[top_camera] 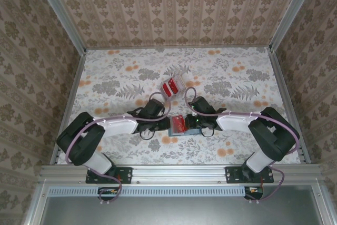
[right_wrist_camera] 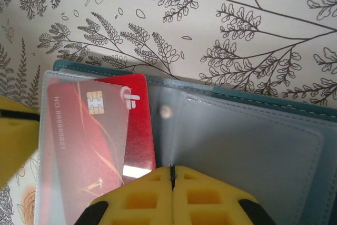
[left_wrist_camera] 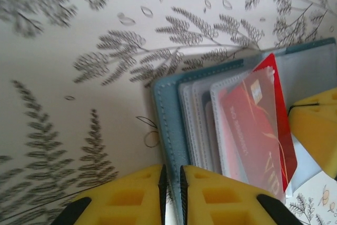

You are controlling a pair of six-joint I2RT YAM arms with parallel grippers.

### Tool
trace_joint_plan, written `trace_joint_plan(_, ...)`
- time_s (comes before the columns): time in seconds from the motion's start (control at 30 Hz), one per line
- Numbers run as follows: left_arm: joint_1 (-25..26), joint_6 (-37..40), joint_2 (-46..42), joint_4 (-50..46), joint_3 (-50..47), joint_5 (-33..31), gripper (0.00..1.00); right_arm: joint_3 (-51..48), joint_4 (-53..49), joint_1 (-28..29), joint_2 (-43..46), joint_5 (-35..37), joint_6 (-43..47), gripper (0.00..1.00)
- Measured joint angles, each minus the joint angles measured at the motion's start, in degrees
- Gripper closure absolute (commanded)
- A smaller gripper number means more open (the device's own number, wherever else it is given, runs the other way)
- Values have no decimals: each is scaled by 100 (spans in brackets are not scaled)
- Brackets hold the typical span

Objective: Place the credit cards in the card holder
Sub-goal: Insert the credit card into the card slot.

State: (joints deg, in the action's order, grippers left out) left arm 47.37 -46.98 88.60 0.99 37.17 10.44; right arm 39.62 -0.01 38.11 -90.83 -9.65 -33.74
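The teal card holder lies open on the table between both grippers. In the left wrist view its teal cover lies under my left gripper, jaws nearly closed. A red chip card sits inside a clear sleeve, and a second red card pokes out behind it. In the right wrist view my right gripper is shut at the crease of the blue-grey inside, right beside the red card and the sleeved chip card.
A clear plastic box holding red and white cards stands behind the wallet at mid-table. The floral tabletop is ringed by metal rails and patterned walls. The other arm's yellow fingers are close by in each wrist view.
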Motion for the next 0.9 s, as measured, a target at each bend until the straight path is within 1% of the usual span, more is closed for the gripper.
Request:
trace_joint_plan(0.17, 146, -245, 221, 125, 92, -177, 90, 0, -48, 13, 4, -7, 42, 94)
trace_joint_plan(0.3, 282, -391, 407, 282, 232, -299, 90, -9, -138, 50, 52, -7, 35, 94)
trace_joint_plan(0.6, 350, -472, 435, 378, 236, -422, 91, -72, -293, 61, 251, -74, -76, 93)
trace_joint_plan(0.7, 391, -470, 435, 402, 238, -450, 91, -72, -461, 68, 632, -129, -70, 92)
trace_joint_plan(0.8, 404, -468, 435, 382, 260, -452, 91, -72, -761, -13, 1287, -122, -24, 86)
trace_joint_plan(0.9, 415, -437, 435, 334, 282, -448, 91, -72, -1156, -245, 1961, -48, 90, 79)
